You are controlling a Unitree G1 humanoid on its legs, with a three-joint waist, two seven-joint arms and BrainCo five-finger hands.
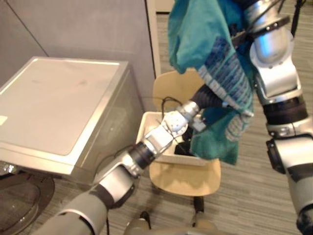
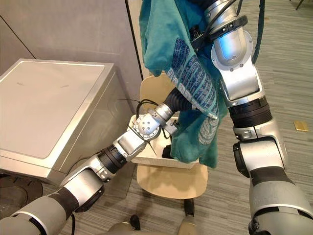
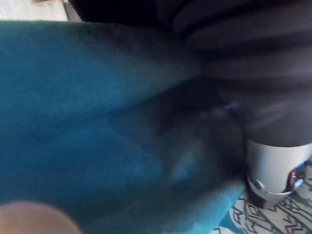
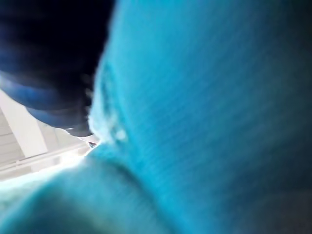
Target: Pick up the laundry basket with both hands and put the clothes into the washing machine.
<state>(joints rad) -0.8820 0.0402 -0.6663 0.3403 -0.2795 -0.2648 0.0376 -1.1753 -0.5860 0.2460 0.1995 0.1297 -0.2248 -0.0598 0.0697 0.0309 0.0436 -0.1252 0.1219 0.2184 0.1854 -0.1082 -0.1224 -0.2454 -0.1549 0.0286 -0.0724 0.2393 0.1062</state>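
Head eyes downward, wrists seemingly against cloth [image 3: 97, 97]

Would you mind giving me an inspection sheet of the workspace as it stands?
Surface: wooden chair seat bearing the white laundry basket.
Job's things: teal garment hanging from the raised right arm down to the basket; washing machine on the chair's left.
Clutter: small tan piece on the floor.
Hands: left hand reaching behind the garment; right hand up against the cloth.
Cables: black ones looping near the basket and along the raised right arm.
Surroundings: grey wall behind.
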